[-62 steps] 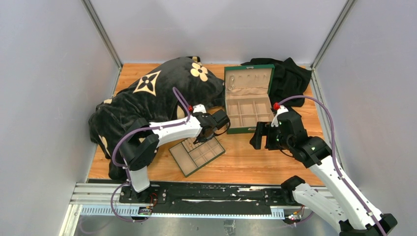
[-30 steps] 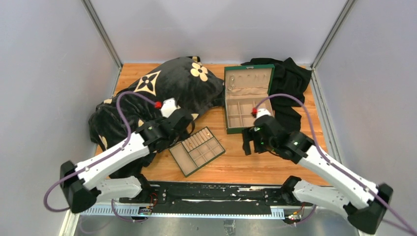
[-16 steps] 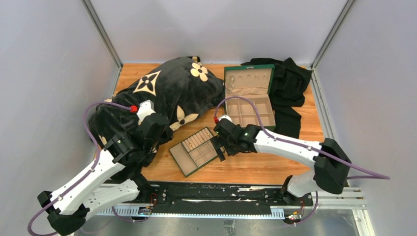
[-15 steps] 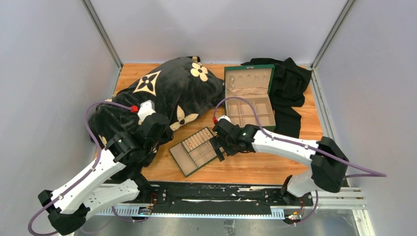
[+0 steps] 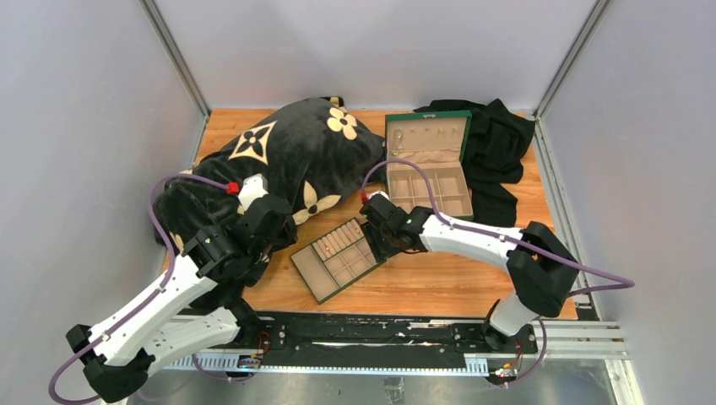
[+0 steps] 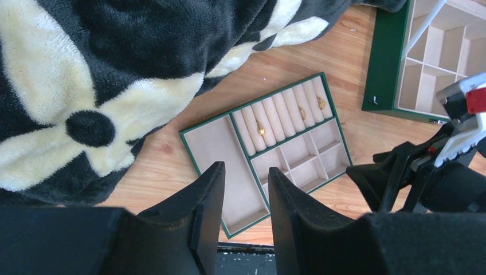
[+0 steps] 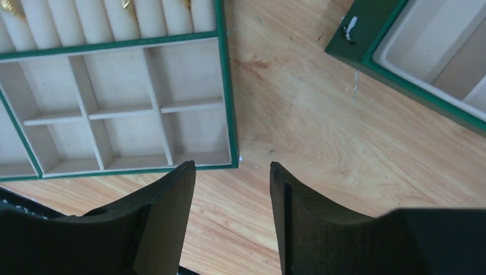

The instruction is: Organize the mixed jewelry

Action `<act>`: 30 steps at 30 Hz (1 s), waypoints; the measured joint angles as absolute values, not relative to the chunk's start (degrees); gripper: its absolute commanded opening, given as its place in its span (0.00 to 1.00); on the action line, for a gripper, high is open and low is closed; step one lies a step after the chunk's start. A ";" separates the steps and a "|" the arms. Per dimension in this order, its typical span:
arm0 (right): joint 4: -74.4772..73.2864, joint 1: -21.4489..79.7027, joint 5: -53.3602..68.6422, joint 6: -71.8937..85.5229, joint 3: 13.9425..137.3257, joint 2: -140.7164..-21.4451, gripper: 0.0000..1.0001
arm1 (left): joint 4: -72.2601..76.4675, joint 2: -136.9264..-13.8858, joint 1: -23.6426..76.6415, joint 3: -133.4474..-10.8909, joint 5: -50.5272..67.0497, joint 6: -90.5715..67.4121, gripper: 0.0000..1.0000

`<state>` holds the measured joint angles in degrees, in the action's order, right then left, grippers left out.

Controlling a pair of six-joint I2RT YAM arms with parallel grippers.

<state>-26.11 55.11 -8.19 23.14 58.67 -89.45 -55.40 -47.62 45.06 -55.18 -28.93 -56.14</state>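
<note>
Overhead view looks down from behind; both wrist views, closer, share the green tray (image 6: 220, 143)

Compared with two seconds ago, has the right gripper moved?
Yes. The right gripper swung left, from in front of the green box to the right edge of the flat tray.

Grey walls (image 5: 380, 42) 3 sides, wood tbl (image 5: 439, 283), even light

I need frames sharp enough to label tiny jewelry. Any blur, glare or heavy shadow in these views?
Top external: even light, no glare, but the green tray contents are too small to resolve. Left wrist: tray and gold pieces crisp; the left tool dark, slightly soft. Right wrist: tray and wooden table sharp; the right tool dark.
</note>
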 measured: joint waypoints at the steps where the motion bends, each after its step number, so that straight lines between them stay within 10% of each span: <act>1: -25.78 54.61 -7.99 23.16 58.74 -89.69 0.54 | -55.42 -47.64 45.06 -55.18 -28.88 -56.14 0.39; 14: -22.74 53.15 -5.43 22.90 60.60 -98.00 0.38 | -55.44 -48.75 45.01 -55.18 -28.64 -56.12 0.38; 22: -21.61 52.95 -3.75 22.63 61.14 -99.39 0.00 | -55.44 -48.75 45.01 -55.18 -28.67 -56.16 0.38; 30: -22.17 52.84 -2.94 21.32 60.31 -97.25 0.00 | -55.44 -49.15 45.01 -55.18 -28.88 -56.55 0.38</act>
